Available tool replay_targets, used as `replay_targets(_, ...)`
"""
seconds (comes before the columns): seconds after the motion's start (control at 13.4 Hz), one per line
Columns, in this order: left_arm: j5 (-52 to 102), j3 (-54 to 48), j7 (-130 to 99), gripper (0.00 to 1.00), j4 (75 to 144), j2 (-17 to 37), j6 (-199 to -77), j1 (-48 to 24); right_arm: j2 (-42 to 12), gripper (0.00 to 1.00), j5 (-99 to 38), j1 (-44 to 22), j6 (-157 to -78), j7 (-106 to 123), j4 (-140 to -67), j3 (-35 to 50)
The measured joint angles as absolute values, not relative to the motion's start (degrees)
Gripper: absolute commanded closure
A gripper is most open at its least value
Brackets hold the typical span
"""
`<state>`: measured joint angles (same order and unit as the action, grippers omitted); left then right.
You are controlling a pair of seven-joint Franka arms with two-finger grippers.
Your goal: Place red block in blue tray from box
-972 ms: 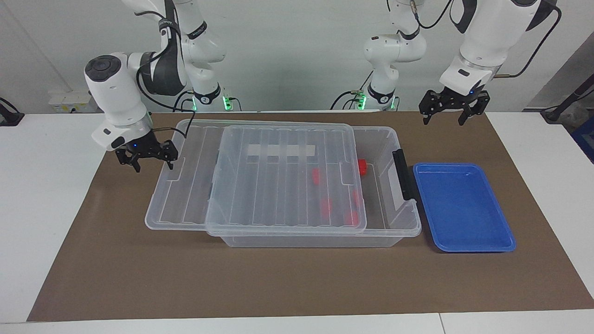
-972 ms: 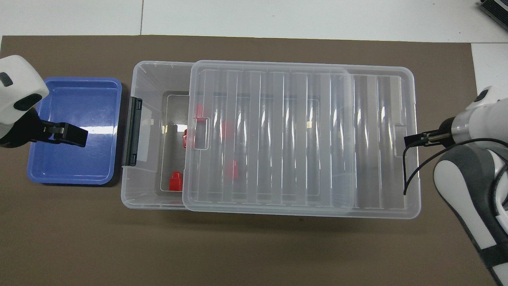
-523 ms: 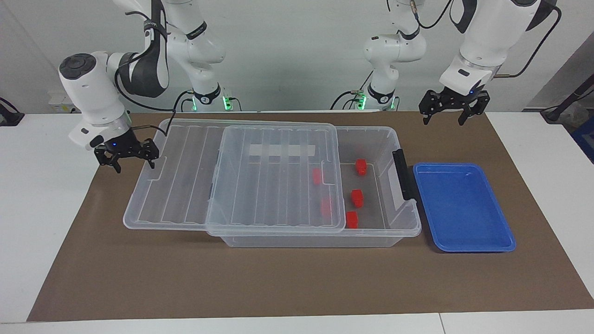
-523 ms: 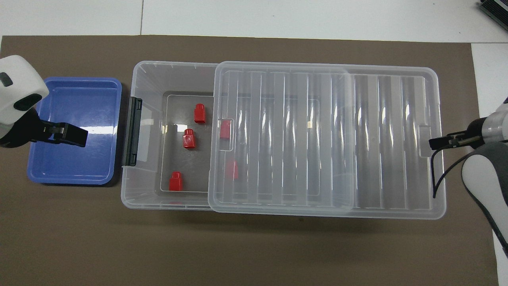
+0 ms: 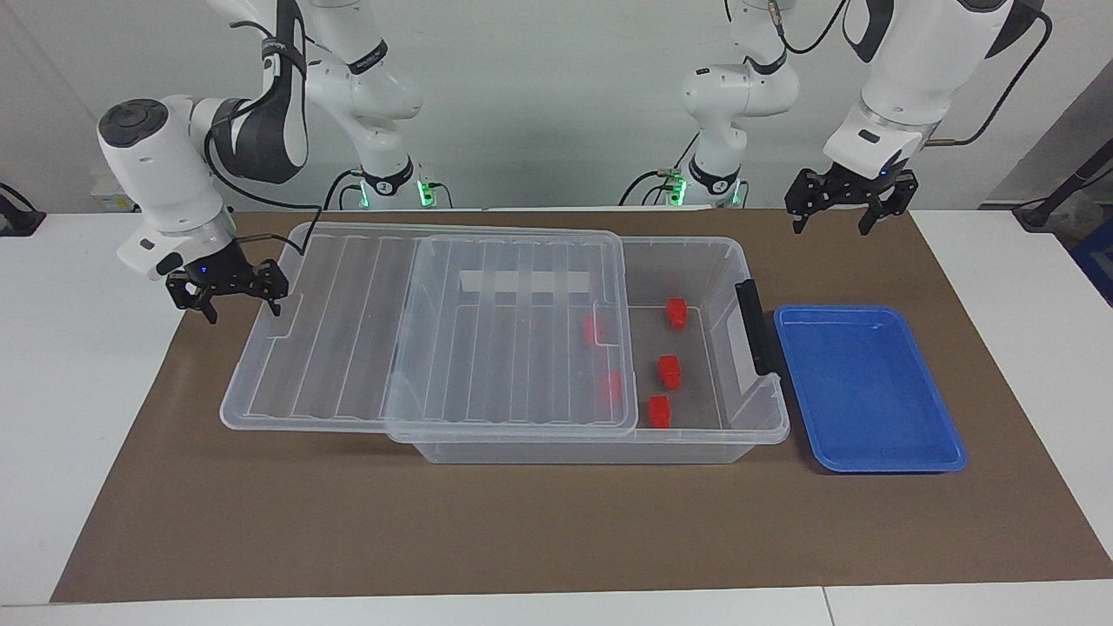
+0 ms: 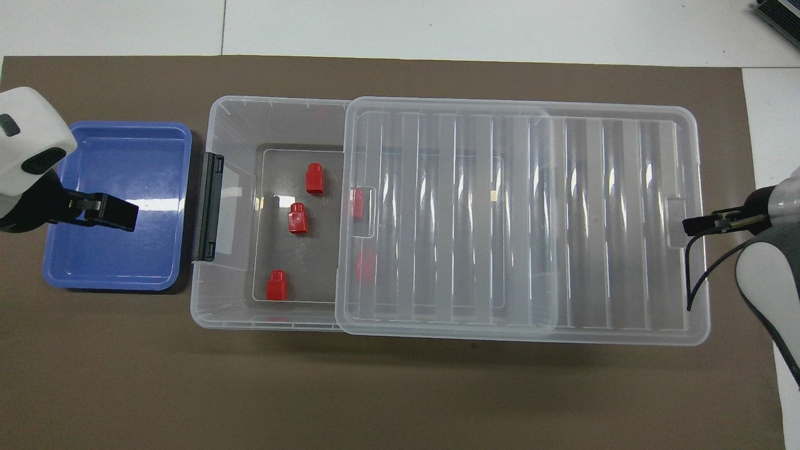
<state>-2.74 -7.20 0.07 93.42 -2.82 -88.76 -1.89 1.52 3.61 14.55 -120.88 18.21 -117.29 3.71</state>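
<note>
the right tool (image 5: 228, 291) is at the lid's end tab, its fingers fully open; the lid has slid further toward the right arm's end of the desk (image 5: 539, 522).
three red blocks now lie uncovered on the floor of the box (image 5: 739, 261), two more under the ribbed clear lid; the nearest-to-open pick looks like the red block (image 6: 298, 218) in the middle. the left tool (image 5: 839, 202) waits fully open and empty high over the blue tray (image 5: 869, 391), a shallow glossy tray with rounded corners beside the box's black latch (image 5: 755, 326).
</note>
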Motion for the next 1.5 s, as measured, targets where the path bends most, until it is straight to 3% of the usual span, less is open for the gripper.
replay_targets(0.45, -2.74, -7.2, 0.07, 0.0, 93.42, -2.82, -88.76, -1.89, 1.57, 0.0, 3.73, 14.65, -120.04, 18.21, -115.52, 3.78)
replay_targets(1.2, -2.74, -7.15, 0.07, 0.0, 93.42, -2.82, -88.76, -1.89, 2.3, 0.0, 3.55, 2.43, -96.82, -7.23, -96.01, 4.53)
replay_targets(1.5, -2.74, -7.2, 0.08, 0.0, 93.42, -2.82, -88.68, -1.9, -1.29, 0.0, 3.31, 2.0, -89.12, -9.65, -85.61, 4.49)
